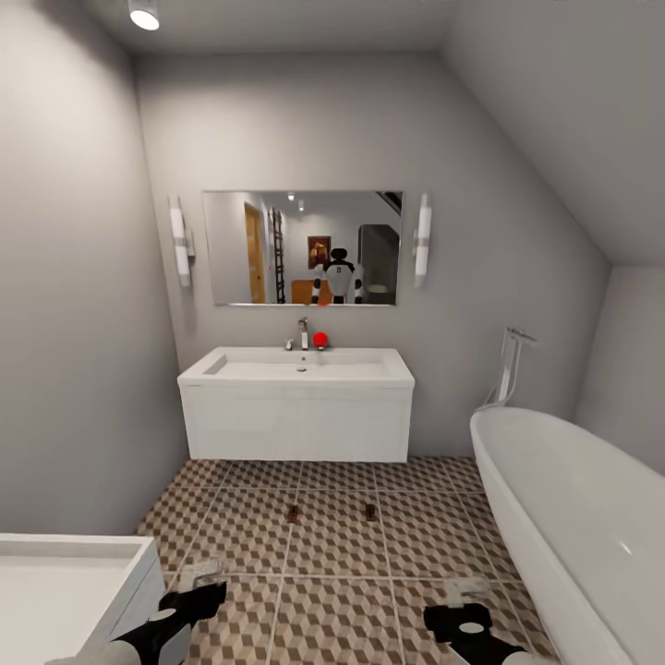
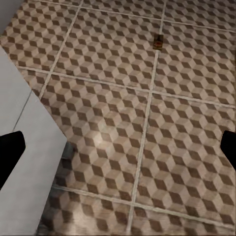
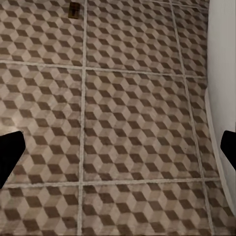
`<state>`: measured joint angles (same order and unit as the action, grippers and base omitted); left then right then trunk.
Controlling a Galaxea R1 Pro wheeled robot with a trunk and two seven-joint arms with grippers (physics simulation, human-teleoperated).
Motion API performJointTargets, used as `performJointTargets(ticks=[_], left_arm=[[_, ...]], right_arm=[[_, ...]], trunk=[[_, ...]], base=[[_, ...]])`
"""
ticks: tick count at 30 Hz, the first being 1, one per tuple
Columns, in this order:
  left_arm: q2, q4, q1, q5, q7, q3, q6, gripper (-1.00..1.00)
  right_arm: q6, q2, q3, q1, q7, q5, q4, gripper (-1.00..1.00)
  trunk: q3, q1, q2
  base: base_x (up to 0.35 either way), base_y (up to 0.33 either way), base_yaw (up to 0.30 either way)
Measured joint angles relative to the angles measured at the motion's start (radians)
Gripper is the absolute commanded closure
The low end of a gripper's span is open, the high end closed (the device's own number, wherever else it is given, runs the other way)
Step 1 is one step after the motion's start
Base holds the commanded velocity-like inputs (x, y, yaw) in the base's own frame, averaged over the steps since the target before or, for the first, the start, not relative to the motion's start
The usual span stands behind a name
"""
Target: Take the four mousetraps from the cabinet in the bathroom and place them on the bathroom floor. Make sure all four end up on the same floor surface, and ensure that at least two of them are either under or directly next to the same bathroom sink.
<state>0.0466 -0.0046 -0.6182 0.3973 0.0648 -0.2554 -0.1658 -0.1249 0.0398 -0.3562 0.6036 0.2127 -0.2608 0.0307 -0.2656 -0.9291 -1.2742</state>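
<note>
Two mousetraps lie on the cube-patterned bathroom floor in front of the sink: one mousetrap to the left and another mousetrap to the right, each about one tile out from the white vanity. The left wrist view shows the left mousetrap on a grout line, and the right wrist view shows the right mousetrap. My left gripper hangs open over bare tiles with nothing in it. My right gripper is also open and holds nothing. The cabinet is out of direct view.
A white oval bathtub runs along the right side. A white boxy fixture stands at the lower left, close to my left arm. On the sink sit a chrome faucet and a red ball. A mirror reflects the robot.
</note>
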Motion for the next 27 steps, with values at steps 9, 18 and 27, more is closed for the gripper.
performJointTargets(ticks=[9, 18, 27], left_arm=[[0.004, 0.000, 0.065, 0.002, 0.004, 0.000, 0.032, -1.00], [0.003, 0.000, 0.117, 0.000, 0.000, -0.001, 0.099, -1.00], [0.001, 0.000, 0.192, -0.005, -0.002, -0.002, 0.110, -1.00]], right_arm=[[0.002, 0.001, -0.001, -0.154, 0.000, 0.000, 0.000, -1.00], [0.008, 0.002, -0.002, -0.255, 0.000, 0.000, 0.000, -1.00], [0.011, 0.007, -0.001, -0.333, 0.001, -0.005, 0.000, -1.00]], trunk=[[0.028, 0.035, 0.063], [0.050, 0.061, 0.112], [0.050, 0.061, 0.112]], base=[[0.000, 0.000, 0.000], [0.000, 0.000, 0.000], [0.000, 0.000, 0.000]])
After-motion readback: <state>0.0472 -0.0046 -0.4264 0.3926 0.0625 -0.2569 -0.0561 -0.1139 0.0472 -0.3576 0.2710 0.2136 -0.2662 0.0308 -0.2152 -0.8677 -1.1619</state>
